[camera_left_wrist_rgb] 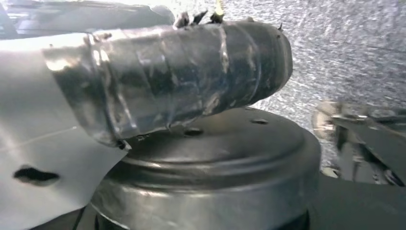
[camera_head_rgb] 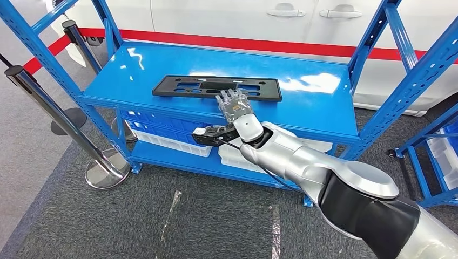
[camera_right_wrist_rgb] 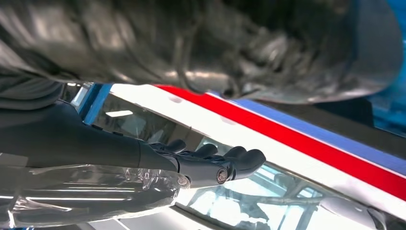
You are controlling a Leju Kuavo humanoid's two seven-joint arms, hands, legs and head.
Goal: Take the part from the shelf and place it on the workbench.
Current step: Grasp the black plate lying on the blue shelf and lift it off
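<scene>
Part (camera_head_rgb: 217,87): flat black slotted plate, lying on top shelf (camera_head_rgb: 162,62) of blue rack, toward its front edge | R hand (camera_head_rgb: 234,106): at part's front edge, fingers extended over it, nothing grasped, contact w/ part unclear | L hand: can't tell | White car (camera_head_rgb: 243,16) behind shelf | Stanchions (camera_head_rgb: 48,105) left of shelf

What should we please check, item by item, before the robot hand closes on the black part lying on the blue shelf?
1. Flat black perforated plastic part lies flat on the top level of the blue metal shelf: ok.
2. Right robot hand at the part's near edge: ok.
3. Fingers apart, nothing held: ok.
4. Fingers touching the part: cannot tell.
5. Shelf surface around the part free of other items: ok.
6. Left robot hand's state: cannot tell.
</scene>
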